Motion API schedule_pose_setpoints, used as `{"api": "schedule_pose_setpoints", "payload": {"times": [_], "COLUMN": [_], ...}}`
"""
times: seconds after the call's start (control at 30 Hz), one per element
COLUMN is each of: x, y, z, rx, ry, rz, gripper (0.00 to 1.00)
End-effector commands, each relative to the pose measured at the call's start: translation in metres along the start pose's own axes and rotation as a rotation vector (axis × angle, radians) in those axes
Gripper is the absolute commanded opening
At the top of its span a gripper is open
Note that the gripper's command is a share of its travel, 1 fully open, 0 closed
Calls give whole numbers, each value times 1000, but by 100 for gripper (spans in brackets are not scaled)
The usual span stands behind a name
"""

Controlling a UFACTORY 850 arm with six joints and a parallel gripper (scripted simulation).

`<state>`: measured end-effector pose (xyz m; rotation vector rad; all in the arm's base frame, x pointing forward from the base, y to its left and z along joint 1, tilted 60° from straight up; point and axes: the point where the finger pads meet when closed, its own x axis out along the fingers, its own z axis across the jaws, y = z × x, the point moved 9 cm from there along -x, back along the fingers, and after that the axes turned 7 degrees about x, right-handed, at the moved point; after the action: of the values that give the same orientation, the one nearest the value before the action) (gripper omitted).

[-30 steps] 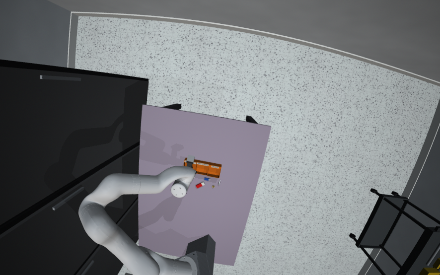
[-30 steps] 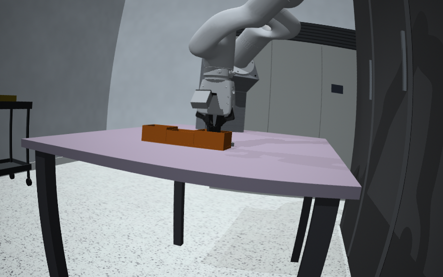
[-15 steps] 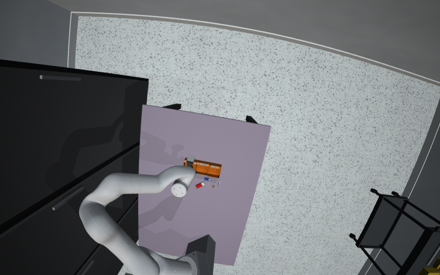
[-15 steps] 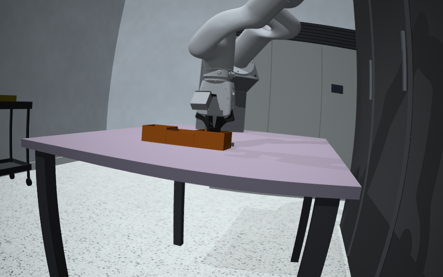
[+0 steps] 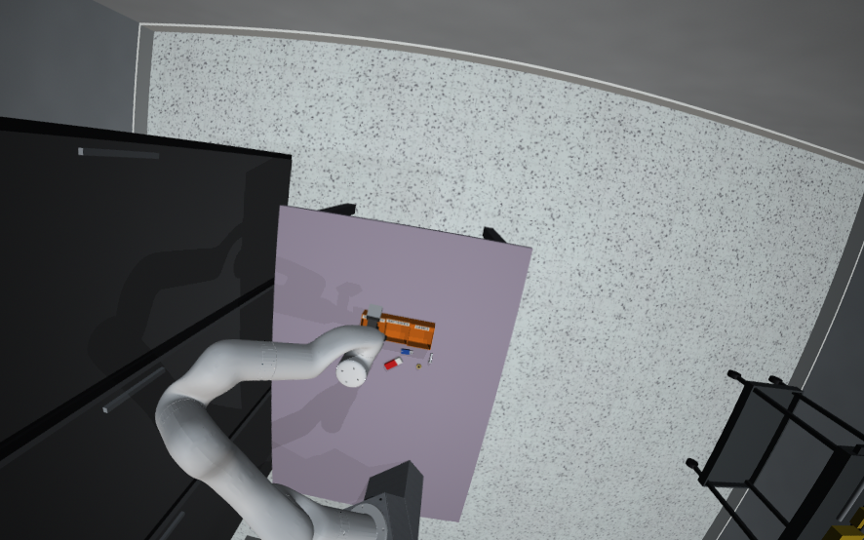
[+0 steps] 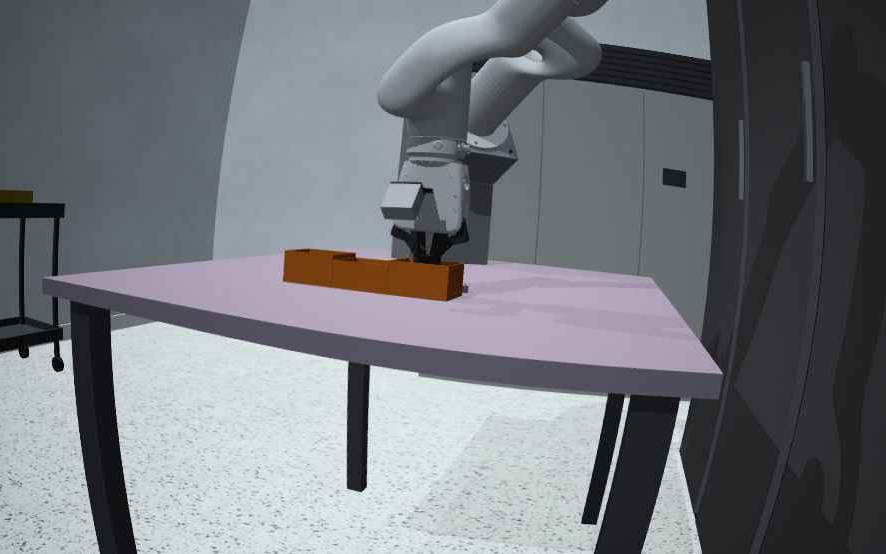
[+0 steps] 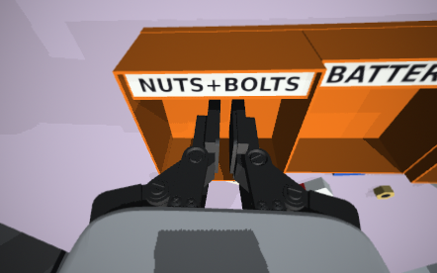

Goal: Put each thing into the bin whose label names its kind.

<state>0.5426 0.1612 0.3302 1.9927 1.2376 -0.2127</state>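
Bins [image 5: 433,333] [image 6: 360,273] [image 7: 223,49] | NUTS+BOLTS label [image 7: 219,85]: tool [image 5: 373,320] [image 6: 427,258] [image 7: 224,113] alongside | BATTERI… label [image 7: 393,74]: cut off

- Orange throughout: bins [image 5: 419,336] [image 6: 364,273] [image 7: 214,51].
- Black lettering on white: labels [image 7: 219,85].
- Plain mauve: table top [image 5: 395,268] [image 6: 536,330] [image 7: 65,168].
- Brass-yellow: nut [image 5: 418,366] [image 7: 384,192].
- Dark speckles on pale grey: floor [image 5: 590,234] [image 6: 226,440].

- arm [image 5: 220,362] [image 6: 426,65] bent at the elbow, far section angled down to the wrist
- wrist [image 5: 368,348] [image 6: 435,145] above gripper, roughly upright
- gripper [image 5: 373,323] [image 6: 427,257] [image 7: 224,113] points down, near-closed, narrow gap, nothing held
- two black fingers about parallel, tips apart
- finger linkages splay outward toward the grey housing
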Motion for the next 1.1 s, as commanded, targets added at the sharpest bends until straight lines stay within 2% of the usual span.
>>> {"api": "schedule_pose_setpoints", "payload": {"times": [0.0, 0.47, 1.07], "x": [0, 0, -22], "y": [0, 0, 0], "z": [0, 0, 0], "rx": [0, 0, 0], "ry": [0, 0, 0], "rz": [1, 1, 1], "gripper": [7, 7, 7]}}
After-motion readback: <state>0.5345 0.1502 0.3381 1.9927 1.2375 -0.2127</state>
